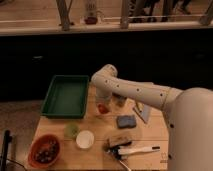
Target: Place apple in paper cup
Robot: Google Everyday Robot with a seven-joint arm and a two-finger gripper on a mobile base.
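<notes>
Camera view: gripper (pixel 103 103) is raised above mid-surface (pixel 95 156), just right of the tray (pixel 65 97), directly over the apple (pixel 102 109). Can't tell if it's open or gripping. Cup (pixel 85 139) stands nearer and slightly left, apart from the apple, with the bowl (pixel 44 136) to its left.

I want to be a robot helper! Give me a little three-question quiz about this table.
1. True or false: the apple is already inside the paper cup.
2. Which thing is nearest the pincer? A) orange bowl B) apple C) blue sponge
3. Fill in: the tray beside the apple is coloured ____.

Key: 1 false, the apple is at the pincer next to the tray, away from the paper cup. 2 B. 3 green.
</notes>
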